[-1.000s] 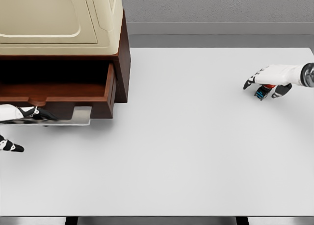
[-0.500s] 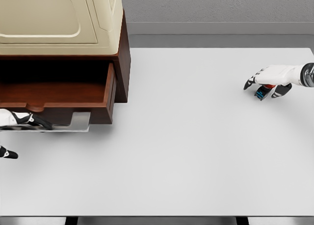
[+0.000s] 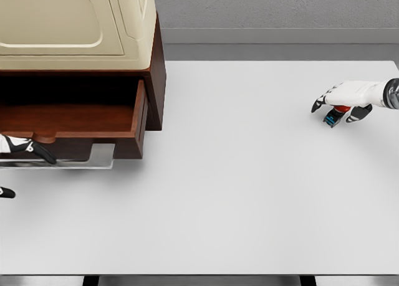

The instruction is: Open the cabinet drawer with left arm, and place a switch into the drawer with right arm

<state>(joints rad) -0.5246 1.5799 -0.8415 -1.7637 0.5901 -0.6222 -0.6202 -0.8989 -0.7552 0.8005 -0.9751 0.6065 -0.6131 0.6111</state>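
Curling its white, black-tipped fingers downward, the right hand (image 3: 341, 105) is closing over a small blue-and-red switch (image 3: 334, 116) at three o'clock on the broad, smooth white matte table (image 3: 249, 186). At nine o'clock, the boxy dark red-brown wooden cabinet (image 3: 156, 80) with a cream rounded top is showing its drawer (image 3: 75, 121) pulled open, glossy wood inside, with a flat grey metal handle plate (image 3: 100, 155) below the front. At the picture's edge, the left hand (image 3: 25, 149) is touching that handle; its grip cannot be judged.
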